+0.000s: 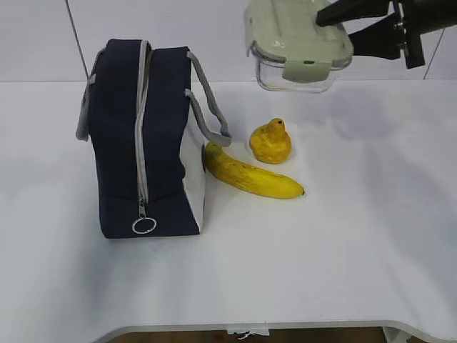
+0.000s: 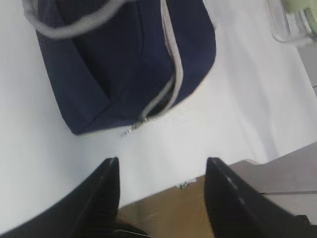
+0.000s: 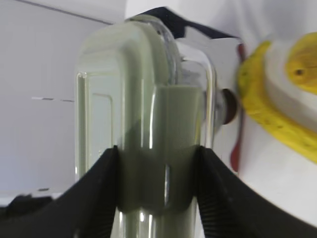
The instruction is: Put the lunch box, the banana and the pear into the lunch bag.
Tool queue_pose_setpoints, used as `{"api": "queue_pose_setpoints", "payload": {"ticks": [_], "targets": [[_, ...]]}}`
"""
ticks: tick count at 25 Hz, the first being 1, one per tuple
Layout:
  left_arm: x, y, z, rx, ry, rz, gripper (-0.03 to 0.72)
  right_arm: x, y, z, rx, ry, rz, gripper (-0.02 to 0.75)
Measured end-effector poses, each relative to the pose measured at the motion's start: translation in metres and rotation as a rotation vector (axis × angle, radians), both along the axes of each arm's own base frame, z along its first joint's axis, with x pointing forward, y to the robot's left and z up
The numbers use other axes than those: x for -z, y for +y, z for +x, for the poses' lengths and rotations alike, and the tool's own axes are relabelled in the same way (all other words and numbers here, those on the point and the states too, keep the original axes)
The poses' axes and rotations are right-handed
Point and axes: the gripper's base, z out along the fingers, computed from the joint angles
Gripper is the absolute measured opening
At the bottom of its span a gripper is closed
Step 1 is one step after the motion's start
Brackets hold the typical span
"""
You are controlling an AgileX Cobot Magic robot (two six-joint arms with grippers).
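The right gripper is reaching in from the upper right, holding the lunch box aloft above the table's far edge, its fingers clamping a sage-green lid latch. The left gripper is hanging over the table's near edge, its ribbed black fingers standing apart with nothing between them. The navy fabric lunch bag is standing upright at the left, its grey zipper looking open and its ring pull low. The curved banana is lying against its white end panel, the squat pear sitting just behind. Bare white tabletop is spreading right and forward.
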Motion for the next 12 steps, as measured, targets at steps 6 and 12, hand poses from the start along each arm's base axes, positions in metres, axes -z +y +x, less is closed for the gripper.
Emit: {"api": "queue_pose_setpoints", "payload": {"ticks": [6, 12], "targets": [[-0.016, 0.005, 0.059, 0.043, -0.026, 0.016, 0.419, -0.007, 0.033, -0.003, -0.076, -0.055, 0.07, 0.349], [-0.01, 0.002, 0.115, 0.103, 0.012, -0.025, 0.419, -0.012, 0.055, 0.001, -0.044, -0.114, 0.103, 0.349]]}}
